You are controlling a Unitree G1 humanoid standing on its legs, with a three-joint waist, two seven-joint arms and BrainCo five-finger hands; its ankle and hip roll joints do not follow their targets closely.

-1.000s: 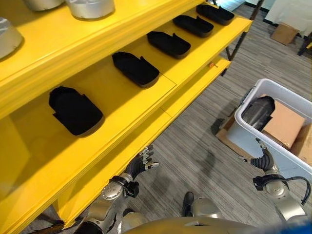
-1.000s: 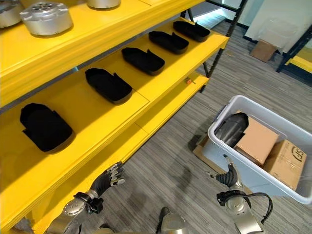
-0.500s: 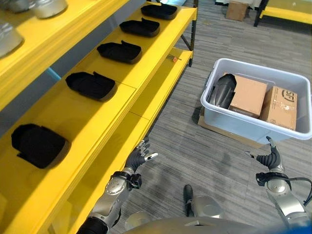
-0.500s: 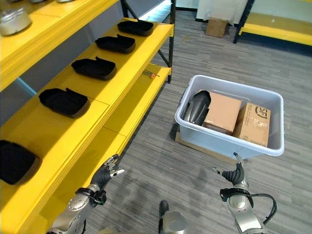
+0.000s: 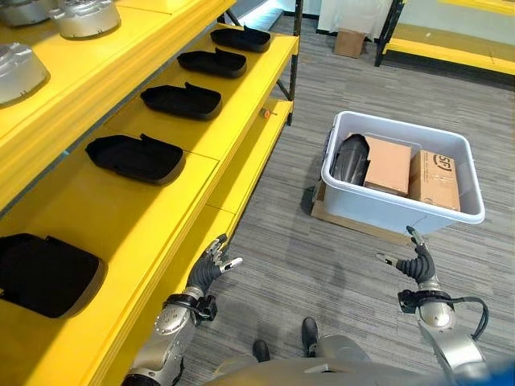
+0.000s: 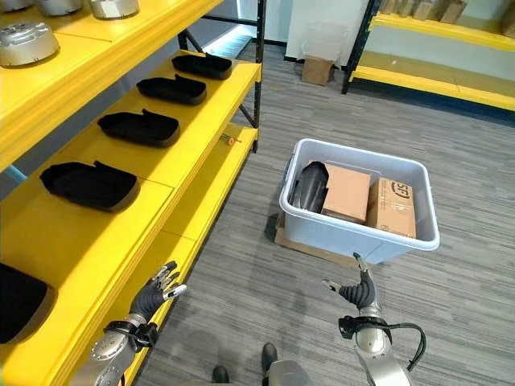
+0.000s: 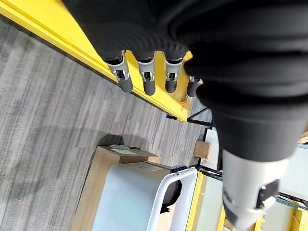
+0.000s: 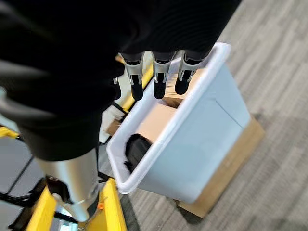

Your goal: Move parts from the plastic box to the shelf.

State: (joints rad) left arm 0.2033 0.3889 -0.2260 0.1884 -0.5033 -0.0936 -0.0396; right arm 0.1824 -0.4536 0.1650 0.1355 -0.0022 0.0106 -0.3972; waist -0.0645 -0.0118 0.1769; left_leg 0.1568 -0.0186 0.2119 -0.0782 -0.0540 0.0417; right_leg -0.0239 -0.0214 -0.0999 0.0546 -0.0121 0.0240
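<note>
Hovering high over the floor, the left robot hand (image 5: 211, 269) sits just beside the front edge of the yellow shelf (image 5: 161, 217), fingers straight and relaxed, holding nothing. The right robot hand (image 5: 416, 263) is likewise released and empty, poised near the front wall of the plastic box (image 5: 402, 213) but not touching it. Inside the box a dark curved part (image 5: 350, 158) stands at the end nearer the shelf, pressed against two cardboard boxes (image 5: 410, 170) that take up the rest. Further along the shelf, a row of black trays (image 5: 133, 157) runs toward its far corner; metal castings (image 5: 84, 16) rest on the level above.

The main risk, as I judge it, is the reach into the box: the part is wedged against the cardboard, so fingers may catch the rim or drag the carton up with it. Its rounded, glossy surface looks likely to slip in a loose grip. The left robot hand, so close to the shelf edge, could knock it while the body turns.
</note>
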